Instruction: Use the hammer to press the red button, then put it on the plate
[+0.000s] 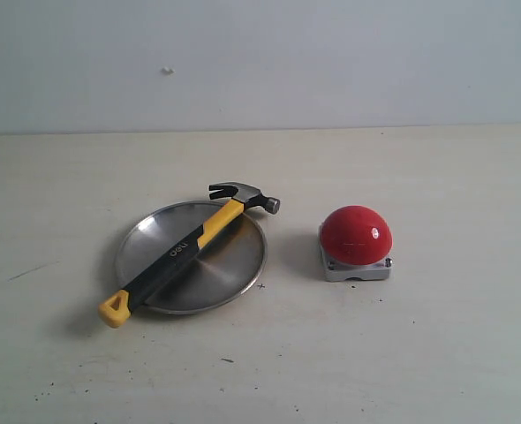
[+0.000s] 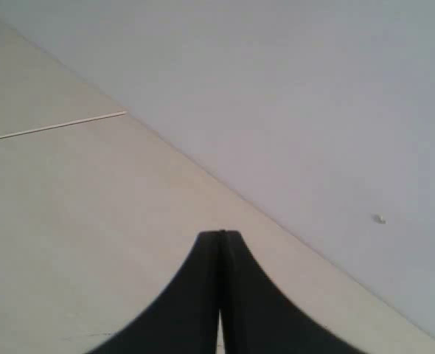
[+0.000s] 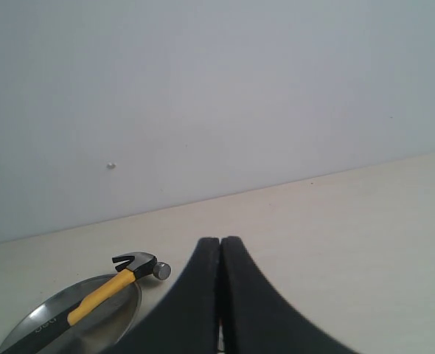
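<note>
The hammer (image 1: 183, 253) lies diagonally across the plate (image 1: 230, 269), with its head toward the button (image 1: 356, 233) and its looped end overhanging the rim on the left arm's side. The left gripper (image 2: 220, 237) and right gripper (image 3: 220, 240) are both clenched and empty.

A test room, like a lab, seems to be shown. A pale table (image 1: 437, 353) is set against a plain grey wall (image 1: 331, 62). The table top is scuffed, and small dark specks are seen near its front edge.
</note>
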Controlling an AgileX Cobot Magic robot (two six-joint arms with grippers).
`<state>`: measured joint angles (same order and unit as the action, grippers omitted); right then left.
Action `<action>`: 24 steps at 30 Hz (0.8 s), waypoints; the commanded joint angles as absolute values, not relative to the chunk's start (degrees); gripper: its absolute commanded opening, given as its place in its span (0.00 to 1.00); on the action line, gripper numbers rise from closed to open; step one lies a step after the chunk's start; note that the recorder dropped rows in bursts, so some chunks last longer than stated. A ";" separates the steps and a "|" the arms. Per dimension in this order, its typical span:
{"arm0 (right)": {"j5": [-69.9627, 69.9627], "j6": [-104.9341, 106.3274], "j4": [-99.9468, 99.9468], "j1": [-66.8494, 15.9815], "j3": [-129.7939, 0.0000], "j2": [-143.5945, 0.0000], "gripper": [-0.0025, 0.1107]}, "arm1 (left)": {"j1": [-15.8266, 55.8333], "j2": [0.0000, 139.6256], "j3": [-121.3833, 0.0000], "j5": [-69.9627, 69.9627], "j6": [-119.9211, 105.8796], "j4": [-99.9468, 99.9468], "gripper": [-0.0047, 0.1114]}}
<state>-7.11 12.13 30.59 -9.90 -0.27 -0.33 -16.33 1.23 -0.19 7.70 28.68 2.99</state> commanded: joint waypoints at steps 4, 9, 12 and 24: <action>-7.19 12.09 30.54 -9.96 0.00 -0.04 0.02 | -16.05 1.43 0.00 7.91 27.13 3.53 0.04; -7.19 12.09 30.54 -9.96 0.00 -0.04 0.02 | -16.05 1.43 0.00 7.91 27.01 3.53 0.04; -7.19 12.09 30.54 -9.96 0.00 -0.04 0.02 | -16.05 1.43 0.00 7.91 27.01 3.53 0.04; -7.19 12.09 30.54 -9.96 0.00 -0.04 0.02 | -16.05 1.43 0.00 8.03 27.02 3.53 0.04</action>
<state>-7.11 12.03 30.59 -9.90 -0.27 -0.33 -16.33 1.23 -0.19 7.70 27.38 3.22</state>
